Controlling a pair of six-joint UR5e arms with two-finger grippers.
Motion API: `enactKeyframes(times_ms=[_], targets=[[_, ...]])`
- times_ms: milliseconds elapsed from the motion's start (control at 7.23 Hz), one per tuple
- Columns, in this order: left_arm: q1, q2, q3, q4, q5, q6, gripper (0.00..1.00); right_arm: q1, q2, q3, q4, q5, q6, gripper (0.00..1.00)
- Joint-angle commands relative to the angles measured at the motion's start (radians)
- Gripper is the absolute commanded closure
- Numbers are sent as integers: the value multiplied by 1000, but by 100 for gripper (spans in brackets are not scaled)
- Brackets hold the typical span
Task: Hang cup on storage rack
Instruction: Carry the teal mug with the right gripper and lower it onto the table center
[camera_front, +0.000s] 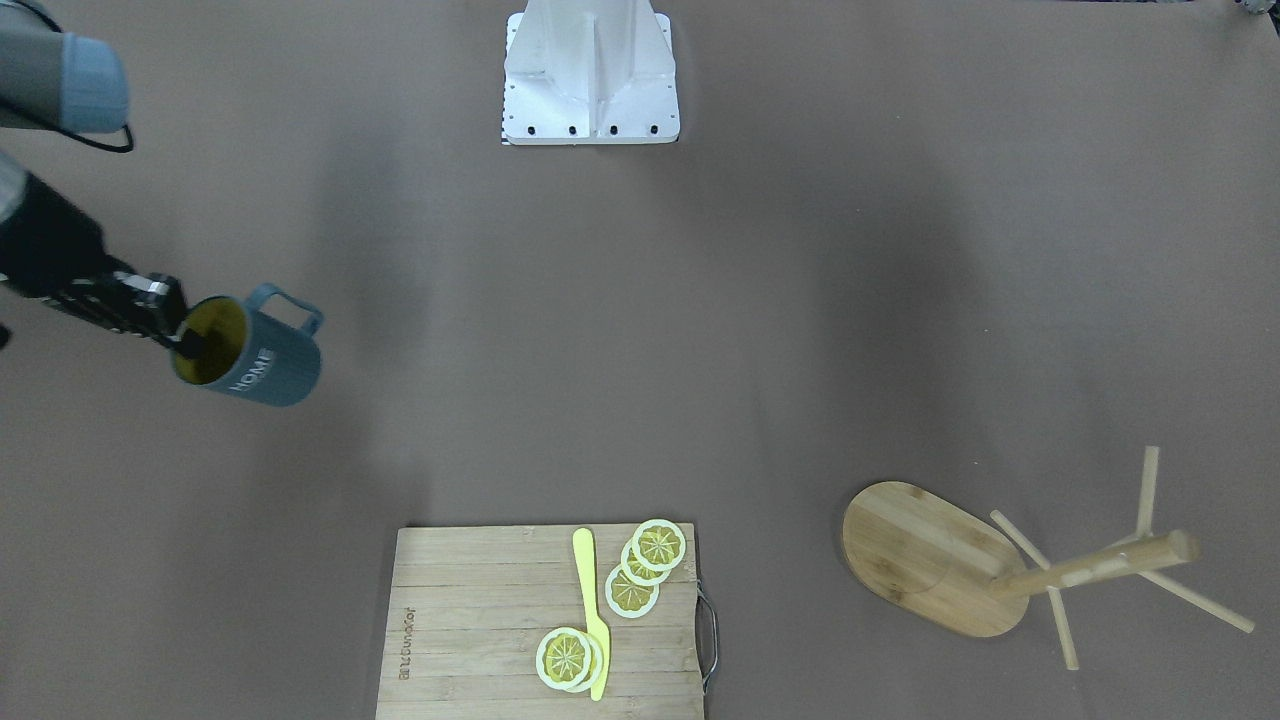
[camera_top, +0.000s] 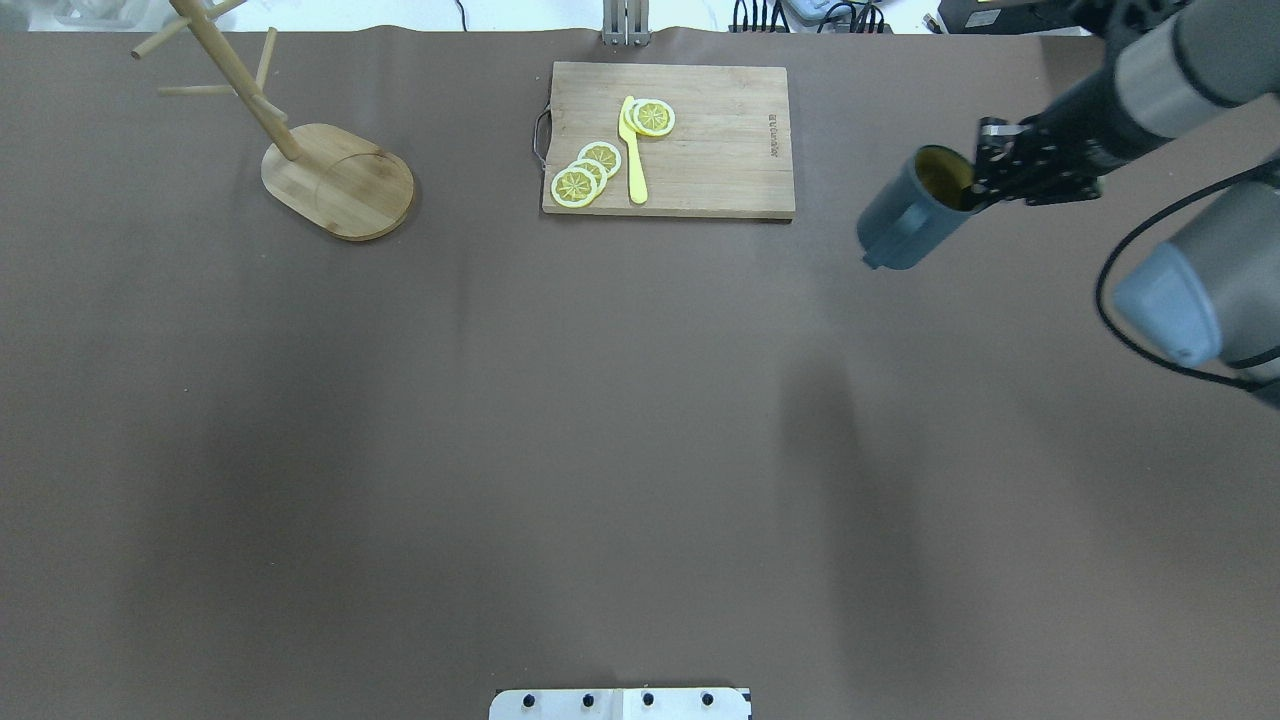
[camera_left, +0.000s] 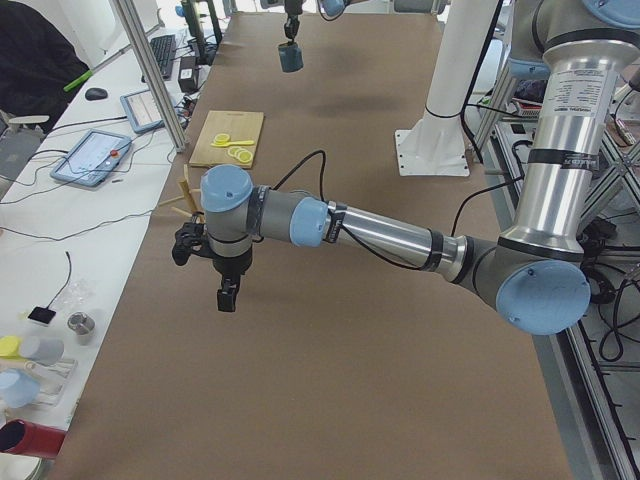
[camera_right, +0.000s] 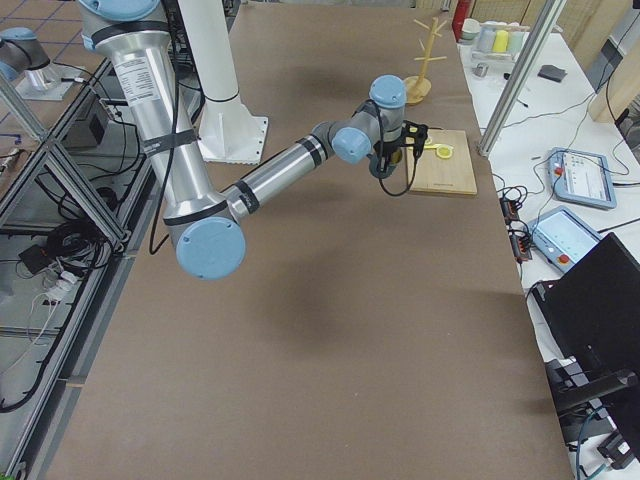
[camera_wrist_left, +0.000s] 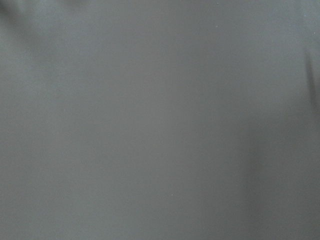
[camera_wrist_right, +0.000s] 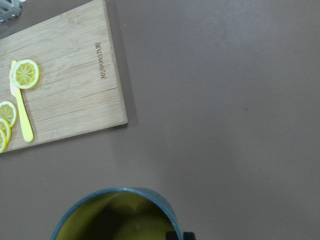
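Note:
The dark slate-blue cup (camera_front: 262, 360) with yellow inside hangs tilted above the table at the robot's right, also in the overhead view (camera_top: 905, 215). My right gripper (camera_front: 182, 338) is shut on its rim, one finger inside the mouth; the right wrist view shows the rim (camera_wrist_right: 115, 215). The bamboo storage rack (camera_front: 930, 560) stands upright at the far left corner (camera_top: 335, 180), far from the cup. My left gripper (camera_left: 228, 297) shows only in the exterior left view, above bare table near the rack; I cannot tell whether it is open or shut.
A rectangular wooden cutting board (camera_top: 670, 140) with lemon slices (camera_top: 585, 172) and a yellow knife (camera_top: 633, 150) lies at the far middle, between cup and rack. The robot's white base (camera_front: 590, 80) stands at the near edge. The table is brown.

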Motion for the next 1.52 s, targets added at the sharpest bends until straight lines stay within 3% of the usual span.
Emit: enactKeyframes(times_ms=[0,277,554,969,1384], targets=[[4,8,25,-62,1,5,3,-220,163,15,-124,-212,127,100],[11,11,64,-114,2,1,3,-373,210,16,-176,-414,213,100],[15,10,65,-111,-1,-1,3,-466,244,-7,-180,-534,224,100],[16,4,74,-111,-1,-1,3,-529,355,-145,-174,-604,281,100],[16,-1,93,-111,-1,1,3,-532,377,-209,-167,-604,309,100]])
